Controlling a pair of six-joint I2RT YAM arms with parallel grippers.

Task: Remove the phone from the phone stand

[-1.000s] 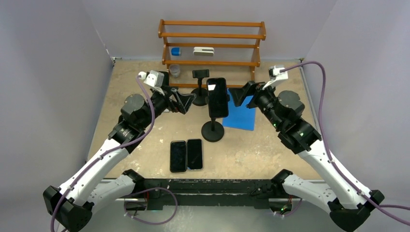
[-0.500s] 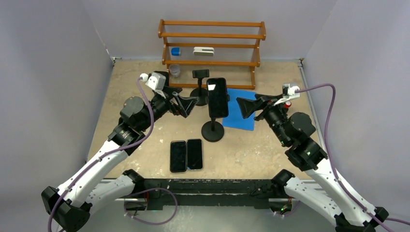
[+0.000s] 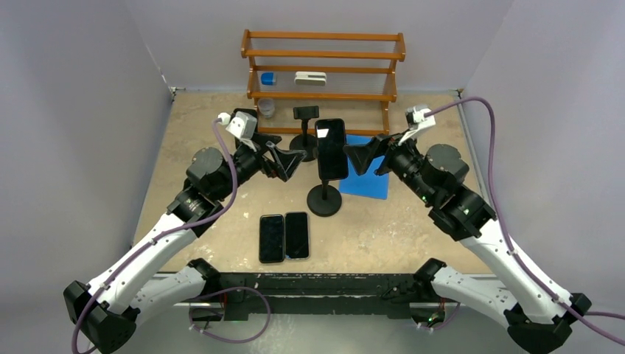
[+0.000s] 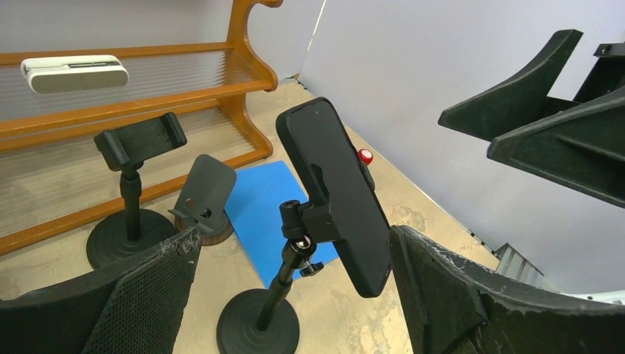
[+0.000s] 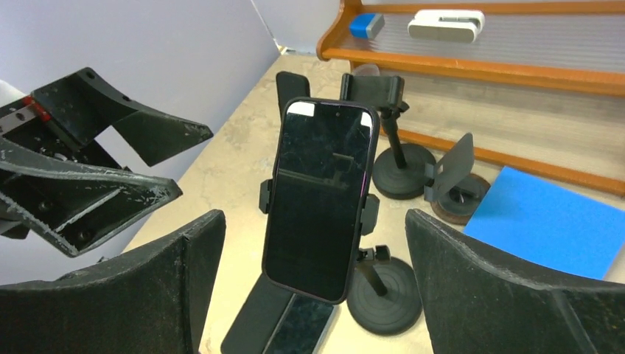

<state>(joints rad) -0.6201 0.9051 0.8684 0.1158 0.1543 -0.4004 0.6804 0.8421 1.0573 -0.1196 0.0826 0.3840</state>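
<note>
Between the left end effector [image 3: 293,159] and right end effector [image 3: 352,156], both released, the phone [image 3: 332,150] sits clamped on its stand [image 3: 324,200]; approach step, I judge. Next, grip its edges.

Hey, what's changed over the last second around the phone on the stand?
The right tool swung out to the right, away from the phone, then came back in close beside it. The left tool crept slightly toward the phone from the other side. Both stay open, holding nothing. The phone remains clamped in its stand, and the two phones lying flat haven't moved.
</note>
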